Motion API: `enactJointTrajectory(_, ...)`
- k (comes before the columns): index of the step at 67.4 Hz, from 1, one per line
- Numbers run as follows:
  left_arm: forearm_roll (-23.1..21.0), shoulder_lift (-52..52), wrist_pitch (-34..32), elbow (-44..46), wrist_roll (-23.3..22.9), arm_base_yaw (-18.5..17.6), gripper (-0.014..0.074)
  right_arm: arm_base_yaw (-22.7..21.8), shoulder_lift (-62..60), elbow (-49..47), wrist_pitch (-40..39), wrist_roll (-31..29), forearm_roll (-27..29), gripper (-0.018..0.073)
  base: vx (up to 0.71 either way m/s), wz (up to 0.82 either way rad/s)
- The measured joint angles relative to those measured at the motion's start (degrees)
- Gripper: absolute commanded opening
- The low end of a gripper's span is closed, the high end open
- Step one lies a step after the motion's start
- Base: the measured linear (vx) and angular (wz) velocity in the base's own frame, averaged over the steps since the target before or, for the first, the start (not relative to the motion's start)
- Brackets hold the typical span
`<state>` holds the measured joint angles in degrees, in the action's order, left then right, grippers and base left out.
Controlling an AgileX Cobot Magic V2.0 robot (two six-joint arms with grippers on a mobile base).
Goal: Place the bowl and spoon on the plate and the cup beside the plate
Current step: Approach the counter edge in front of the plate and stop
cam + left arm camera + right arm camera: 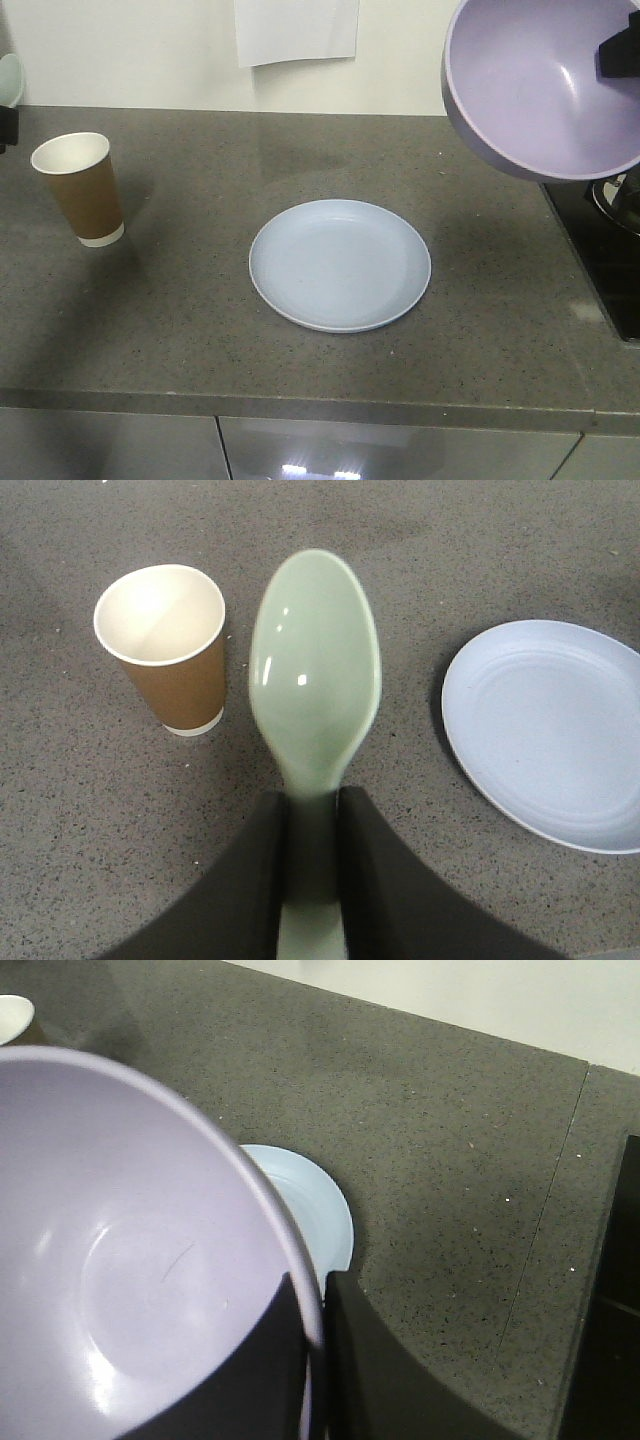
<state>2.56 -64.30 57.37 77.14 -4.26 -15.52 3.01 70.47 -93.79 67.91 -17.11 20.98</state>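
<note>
While the left gripper (312, 805) is clamped on the spoon (315, 670), its two dark fingers (255, 880) press against either side of the flat handle. The mint-green scoop projects forward past the fingertips, hollow side up, above the grey speckled countertop (400, 540). Ahead of these fingers and to their left, the cup (175, 670) stands upright on the countertop, mouth open and white interior visible, beside the scoop but apart from it. Ahead of the same fingers and to their right, the plate (550, 730) lies flat on the countertop, apart from the spoon. The front view shows the plate at the middle of the countertop, with the cup well apart on its left. Further right, the right gripper (315, 1300) is closed on the bowl (130, 1260): one finger lies against the inside of the wall, the other against the outside, and the lavender rim passes between them. The bowl is off the countertop, tilted so that its opening faces the front camera, and sits above and to the right of the plate. Beyond the right fingertips, part of the plate shows past the bowl rim, not touching it. To the right of the outer finger, a black appliance (600, 250) occupies the countertop edge.
</note>
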Motion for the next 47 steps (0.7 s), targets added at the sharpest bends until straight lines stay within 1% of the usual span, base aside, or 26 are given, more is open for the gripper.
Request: enactJointTrajectory(47,0.0,0.0,0.0,0.0,0.0,0.0,-0.0006,0.0,0.0,0.0,0.0,0.0,0.0,-0.0004,0.03,0.01)
